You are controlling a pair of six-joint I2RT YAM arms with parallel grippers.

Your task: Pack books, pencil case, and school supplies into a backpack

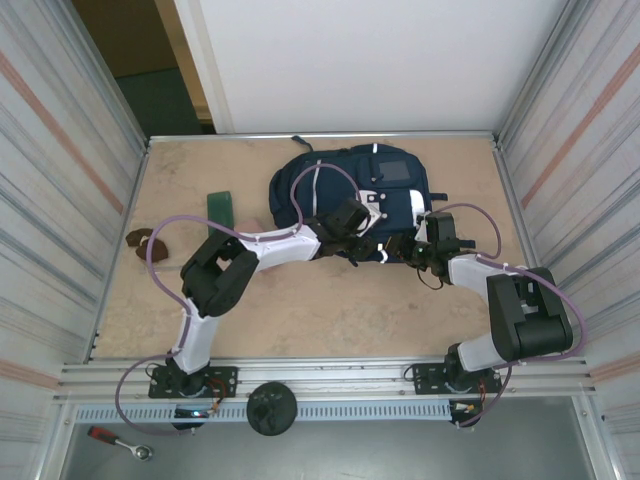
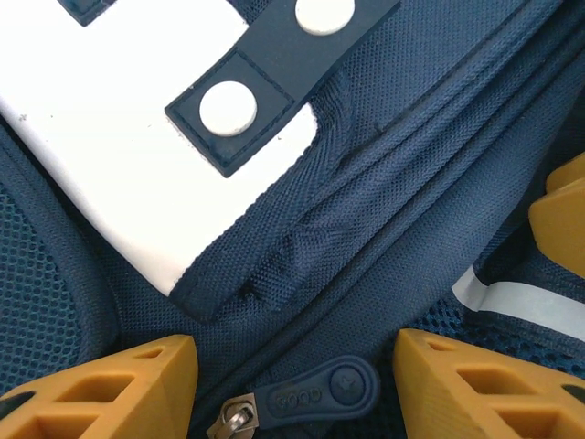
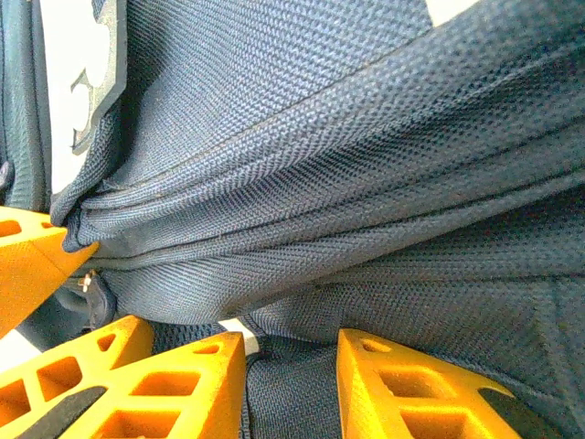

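Observation:
The navy backpack (image 1: 350, 185) lies flat at the table's far middle, white patch up. My left gripper (image 1: 352, 222) is down on its near edge, open. In the left wrist view the left gripper (image 2: 294, 352) straddles a navy zipper pull (image 2: 320, 393) that touches neither finger. My right gripper (image 1: 420, 247) sits at the backpack's near right corner. In the right wrist view the right gripper (image 3: 292, 343) is shut on a fold of backpack fabric (image 3: 302, 274). A thin dark teal book (image 1: 222, 207) lies left of the backpack, and a pale pink bit (image 1: 248, 224), likely the pencil case, peeks out beside the left arm. School supplies are in view.
Brown lumpy pieces (image 1: 140, 240) lie near the left wall. Corrugated metal walls (image 1: 60, 200) close in both sides of the table. The near half of the tabletop (image 1: 330, 310) is bare wood. The right gripper's orange fingers (image 2: 562, 215) show at the right of the left wrist view.

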